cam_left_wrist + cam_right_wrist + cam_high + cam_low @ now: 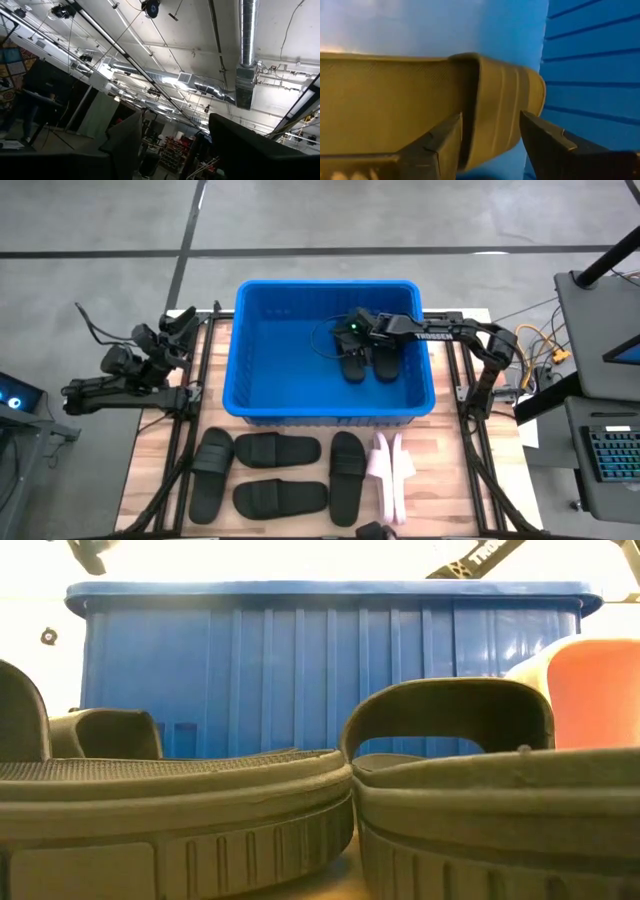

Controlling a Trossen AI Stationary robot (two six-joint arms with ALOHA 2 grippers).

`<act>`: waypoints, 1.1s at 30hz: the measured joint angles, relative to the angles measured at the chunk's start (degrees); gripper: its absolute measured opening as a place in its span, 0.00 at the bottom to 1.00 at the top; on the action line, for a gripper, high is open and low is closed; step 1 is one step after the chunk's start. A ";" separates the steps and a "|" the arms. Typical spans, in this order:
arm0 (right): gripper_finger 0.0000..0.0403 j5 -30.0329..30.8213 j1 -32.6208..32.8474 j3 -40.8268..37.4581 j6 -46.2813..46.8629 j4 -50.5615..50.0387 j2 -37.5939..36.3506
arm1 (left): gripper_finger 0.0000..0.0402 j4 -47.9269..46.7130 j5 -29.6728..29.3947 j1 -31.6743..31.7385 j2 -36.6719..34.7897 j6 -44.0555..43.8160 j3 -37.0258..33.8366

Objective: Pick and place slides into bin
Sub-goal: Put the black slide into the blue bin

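High view: the bin (335, 350) sits mid-table on the wood top (440, 460). The right arm reaches in over the bin's right rim, and the right gripper (352, 332) hangs low inside, right over 2 black slides (368, 364) lying side by side on the bin floor. Whether it grips either one can't be told from above. In front of the bin lie 4 more black slides (270, 475): 1 at the left, 2 stacked in a column in the middle, 1 to their right. A pale pink pair (390, 475) lies just beside that last one, on edge. The left arm is parked off the table's left side, and the left gripper (180, 325) points up and toward the bin's side.

Low view: 2 black slides (180, 810) fill the foreground, their soles touching. The ribbed bin wall rises behind them, and a pinkish slide (590, 690) shows at the right.

Left wrist view: the left fingers (125, 145) stand moderately apart with nothing between them, against the room's ceiling (200, 45).

Right wrist view: the right fingers (440, 145) stand apart, one on either side of a slide's strap (505, 110). The pads look close to it, but contact can't be told. The blue bin wall is just beyond.
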 joint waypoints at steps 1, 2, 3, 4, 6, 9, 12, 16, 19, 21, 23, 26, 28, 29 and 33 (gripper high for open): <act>0.46 0.00 0.00 -0.29 -0.43 0.81 0.00 | 0.54 0.05 -0.02 0.00 0.02 0.00 0.00; 0.45 0.00 0.01 -0.47 -1.04 1.19 0.00 | 0.54 0.19 -0.10 0.00 0.15 0.00 0.00; 0.45 -0.01 0.00 -0.67 -1.73 1.26 0.00 | 0.54 0.24 -0.20 0.00 0.25 0.00 0.00; 0.45 0.02 0.00 -0.97 -2.17 1.21 0.00 | 0.54 0.03 -0.38 0.00 0.29 0.00 0.00; 0.44 0.79 0.00 -1.70 -2.14 1.66 0.04 | 0.54 0.04 -0.49 0.00 0.33 0.00 0.00; 0.43 3.54 -0.09 -2.79 -0.99 4.35 0.04 | 0.54 0.03 -0.51 0.00 0.55 0.00 0.00; 0.41 3.81 -0.15 -3.77 -1.92 5.20 0.04 | 0.54 0.25 -0.51 0.00 0.71 0.00 0.00; 0.34 4.11 -0.13 -4.17 -0.74 5.52 0.07 | 0.54 0.14 -0.51 0.00 0.85 -0.13 0.00; 0.24 4.53 -0.11 -4.41 0.27 5.28 0.07 | 0.54 0.02 -0.74 0.00 1.03 -0.17 0.00; 0.16 4.61 -0.11 -4.13 2.16 5.26 0.07 | 0.54 0.20 -0.86 0.00 1.21 -0.19 0.00; 0.06 4.61 -0.13 -3.28 5.45 5.27 0.07 | 0.54 0.07 -1.00 0.00 1.34 -0.28 0.00; 0.04 4.64 -0.15 -1.15 10.29 5.06 0.07 | 0.54 0.23 -1.06 0.00 1.46 -0.28 0.00; 0.03 4.85 0.00 1.26 12.94 3.53 0.07 | 0.54 0.08 -1.48 0.00 1.46 -0.28 0.00; 0.03 5.73 0.16 2.83 13.93 2.25 0.06 | 0.54 0.10 -1.79 0.00 1.46 -0.28 0.00; 0.03 12.71 0.81 9.57 15.45 -6.42 -0.24 | 0.54 0.14 -2.20 0.00 1.40 -0.26 0.00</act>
